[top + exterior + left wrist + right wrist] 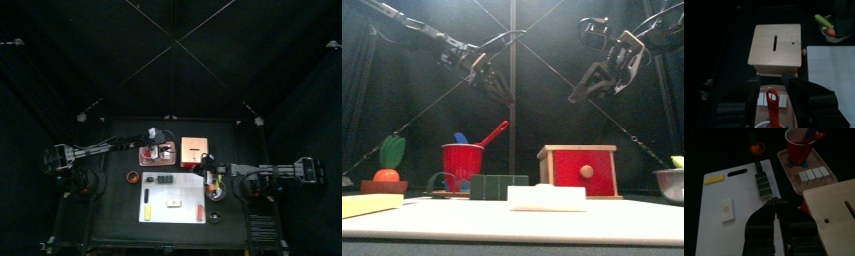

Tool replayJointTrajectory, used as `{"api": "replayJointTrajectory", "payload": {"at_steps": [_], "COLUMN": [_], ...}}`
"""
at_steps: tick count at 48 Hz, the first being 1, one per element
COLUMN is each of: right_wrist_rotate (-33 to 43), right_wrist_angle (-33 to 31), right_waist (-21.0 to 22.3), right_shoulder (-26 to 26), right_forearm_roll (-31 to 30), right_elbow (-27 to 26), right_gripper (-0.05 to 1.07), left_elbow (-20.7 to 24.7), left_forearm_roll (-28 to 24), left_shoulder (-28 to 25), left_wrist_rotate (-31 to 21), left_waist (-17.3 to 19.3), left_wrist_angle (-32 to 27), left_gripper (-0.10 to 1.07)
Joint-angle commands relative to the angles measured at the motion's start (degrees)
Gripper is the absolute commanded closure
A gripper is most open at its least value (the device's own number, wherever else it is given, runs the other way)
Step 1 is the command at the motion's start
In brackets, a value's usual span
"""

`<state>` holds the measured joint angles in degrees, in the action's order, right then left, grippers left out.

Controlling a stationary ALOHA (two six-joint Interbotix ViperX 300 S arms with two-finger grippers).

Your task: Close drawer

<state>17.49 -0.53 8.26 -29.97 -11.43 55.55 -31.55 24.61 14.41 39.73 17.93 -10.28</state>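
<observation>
- As the front view shows it, the drawer (pixel 572 175) stands on the table's right part, with its red front facing the camera and its round knob (pixel 587 171) in the middle of that front.
- From this side the red front looks level with the light wooden frame around it, so I judge that the drawer is pushed in, or very nearly so. A thin gap I cannot exclude.
- From above, its orange-brown top is seen just beside a reddish tray (pixel 159 153), and a white board (pixel 174 200) lies nearer to the table's front edge.
- Both arms hang high above the things and touch nothing.
- On the left gripper (pixel 476 63) the two jaws stand apart, and its wrist view looks down between them at the drawer's top and at a red cup (pixel 462 163) with a spoon in it.
- On the right gripper (pixel 605 72) the two jaws lie together at the tips, and nothing is clamped between them.
- My judgement on the step: the pushing itself seems finished, and what is in hand is the end of the task.
- For the next move, I think that a small check of the front is enough. If it is not fully in, a flat and gentle push on the red face is needed, straight along the drawer's line, so that the light box does not slide on the table.
</observation>
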Motion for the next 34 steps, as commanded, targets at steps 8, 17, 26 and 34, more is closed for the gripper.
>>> {"api": "replayJointTrajectory", "payload": {"at_steps": [8, 17, 26, 34], "right_wrist_rotate": [0.00, 0.00, 0.09, 0.09], "right_wrist_angle": [1.05, 2.64, 4.22, 4.31], "right_waist": [0.44, 0.35, 0.09, 0.00], "right_shoulder": [0.26, 0.62, 1.32, 2.46], "right_forearm_roll": [0.44, 0.44, 0.53, 0.53], "right_elbow": [-0.35, -0.26, -0.09, 0.09], "right_gripper": [0.76, 0.76, 0.76, 0.76], "left_elbow": [-10.55, -17.93, -24.26, -26.89], "left_forearm_roll": [5.98, 9.32, 10.72, 10.81], "left_shoulder": [8.96, 14.33, 17.93, 18.63], "left_wrist_rotate": [0.35, 0.18, 0.18, 0.18], "left_waist": [-8.44, -15.64, -20.48, -20.92], "left_wrist_angle": [7.29, 15.03, 21.88, 23.82], "left_gripper": [0.19, 0.19, 0.19, 0.19]}}
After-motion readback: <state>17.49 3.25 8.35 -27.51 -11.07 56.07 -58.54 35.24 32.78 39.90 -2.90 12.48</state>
